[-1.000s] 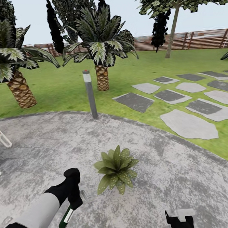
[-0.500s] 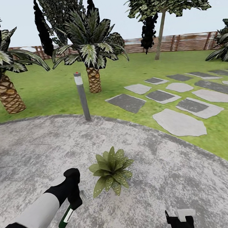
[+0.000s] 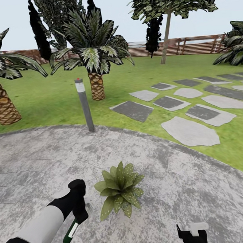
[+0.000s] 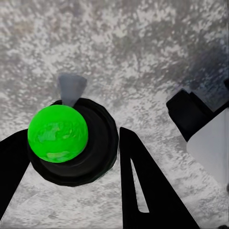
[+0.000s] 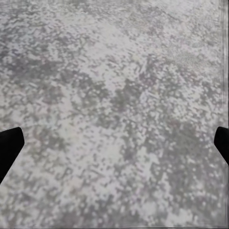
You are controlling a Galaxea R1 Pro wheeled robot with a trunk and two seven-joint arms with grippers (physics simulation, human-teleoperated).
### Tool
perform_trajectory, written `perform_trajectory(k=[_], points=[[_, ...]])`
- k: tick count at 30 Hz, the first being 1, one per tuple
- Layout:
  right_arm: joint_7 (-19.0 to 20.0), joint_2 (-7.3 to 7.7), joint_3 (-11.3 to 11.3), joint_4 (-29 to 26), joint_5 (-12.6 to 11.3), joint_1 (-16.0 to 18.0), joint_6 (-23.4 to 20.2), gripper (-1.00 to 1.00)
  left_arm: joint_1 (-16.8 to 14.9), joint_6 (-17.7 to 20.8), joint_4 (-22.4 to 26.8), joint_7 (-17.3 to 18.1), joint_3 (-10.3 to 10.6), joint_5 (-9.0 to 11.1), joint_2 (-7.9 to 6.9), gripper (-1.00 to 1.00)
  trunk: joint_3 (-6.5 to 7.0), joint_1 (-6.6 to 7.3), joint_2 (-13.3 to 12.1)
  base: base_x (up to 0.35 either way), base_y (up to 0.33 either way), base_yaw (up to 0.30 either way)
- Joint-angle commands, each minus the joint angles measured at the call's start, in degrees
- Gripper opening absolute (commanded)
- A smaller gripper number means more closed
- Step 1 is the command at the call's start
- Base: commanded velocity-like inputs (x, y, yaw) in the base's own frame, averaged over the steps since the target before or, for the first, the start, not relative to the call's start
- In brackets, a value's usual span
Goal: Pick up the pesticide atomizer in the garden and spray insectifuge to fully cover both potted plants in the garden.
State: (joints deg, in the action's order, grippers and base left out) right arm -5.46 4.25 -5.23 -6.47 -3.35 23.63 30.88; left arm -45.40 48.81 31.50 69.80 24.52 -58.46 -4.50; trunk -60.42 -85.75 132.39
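The atomizer [image 3: 71,231], a slim dark green bottle with a white band, is held in the left gripper [image 3: 80,216] low over the grey paved patio [image 3: 185,189], tilted with its lower end toward the robot. In the left wrist view the bottle [image 4: 58,133] is seen end-on as a bright green round top in a black collar, with the dark fingers [image 4: 143,186] closed against its sides. Just beside the gripper, to its right, one potted plant [image 3: 119,188] stands on the paving, a low rosette of speckled green leaves; its pot is hidden by them. The right gripper [image 3: 192,236] is seen at the lower edge of the head view; in its wrist view the fingertips [image 5: 9,145] are spread wide apart over bare paving, holding nothing. Just inside the patio edge a grey lamp post [image 3: 84,104] stands, with lawn [image 3: 133,80], stepping stones [image 3: 190,130], palms [image 3: 91,61] and a wooden fence [image 3: 188,46] behind.
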Motion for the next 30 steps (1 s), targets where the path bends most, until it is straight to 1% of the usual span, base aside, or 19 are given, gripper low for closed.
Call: perform_trajectory(k=[1,2,3,6,13,14,16,18,20,21,26,28,29,30], points=[[-0.3,0.03,-0.5,0.0,-0.3,0.1,0.1,1.00,0.3,0.3,0.1,0.5,0.3,-0.3,-0.07,-1.00,-0.05,0.01,0.0,0.026,0.005,-0.262],[-0.3,0.03,-0.5,0.0,-0.3,0.0,0.1,1.00,1.5,0.2,0.2,0.0,0.3,-0.5,-0.14,-1.00,-0.05,0.01,0.0,0.004,0.001,-0.264],[-0.3,0.03,-0.5,0.0,-0.3,0.0,0.1,1.00,1.7,0.2,0.3,-0.6,0.3,-0.5,-0.19,-1.00,-0.05,0.01,0.0,0.002,0.000,-0.255],[-0.3,0.03,-0.5,0.0,-0.3,0.1,0.1,1.00,1.9,0.1,0.3,-1.6,0.0,-0.4,-0.24,-1.00,-0.05,0.01,0.0,0.036,0.019,-0.117],[-0.3,0.05,-0.5,0.0,-0.3,0.1,0.1,1.00,1.9,0.1,0.4,-1.8,0.0,-0.3,-0.31,-1.00,-0.05,0.01,0.0,0.194,0.170,-0.011],[-0.3,0.02,-0.5,0.0,-0.3,0.0,0.1,1.00,1.9,0.1,0.4,-1.8,-0.2,-0.1,-0.35,-1.00,-0.05,0.01,0.0,0.101,0.090,-0.001],[-0.3,0.01,-0.5,0.0,-0.3,0.1,0.1,1.00,2.0,-0.1,0.3,-1.8,-1.5,1.4,-0.68,-1.00,-0.05,0.01,0.0,0.031,0.028,0.000],[-0.3,0.01,-0.5,0.0,-0.3,0.0,0.1,1.00,2.1,-1.2,0.2,-1.8,-1.8,2.4,-0.77,-1.00,-0.05,0.01,0.0,0.011,0.010,0.000],[-0.3,0.03,-0.5,0.1,-0.3,0.1,0.1,1.00,3.0,-4.4,0.2,-1.9,-2.0,3.2,-0.60,-1.00,-0.05,0.01,0.0,0.003,0.003,0.000],[-0.3,0.03,-0.5,0.1,-0.3,0.0,0.1,1.00,3.3,-5.2,0.2,-2.0,-2.1,3.3,-0.47,-1.00,-0.05,0.01,0.0,0.001,0.001,0.000],[-0.3,0.06,-0.6,0.1,-0.3,0.1,0.1,1.00,3.7,-6.1,0.2,-2.3,-2.2,3.2,-0.86,-1.00,-0.05,0.01,0.0,0.000,0.000,0.000],[-0.3,0.04,-0.6,0.1,-0.3,0.1,0.1,1.00,3.7,-6.0,0.2,-3.3,-2.3,3.0,-0.80,-1.00,-0.05,0.01,0.0,0.000,0.000,0.000],[-0.3,0.05,-0.6,0.1,-0.3,0.1,0.1,1.00,3.7,-5.9,0.2,-4.4,-2.3,2.9,-0.68,-1.00,-0.05,0.01,0.0,0.000,0.000,0.000],[-0.3,0.05,-0.6,0.1,-0.3,0.0,0.1,1.00,3.7,-5.8,0.2,-6.3,-2.4,2.9,-0.55,-1.00,-0.05,0.01,0.0,0.000,0.000,0.000]])
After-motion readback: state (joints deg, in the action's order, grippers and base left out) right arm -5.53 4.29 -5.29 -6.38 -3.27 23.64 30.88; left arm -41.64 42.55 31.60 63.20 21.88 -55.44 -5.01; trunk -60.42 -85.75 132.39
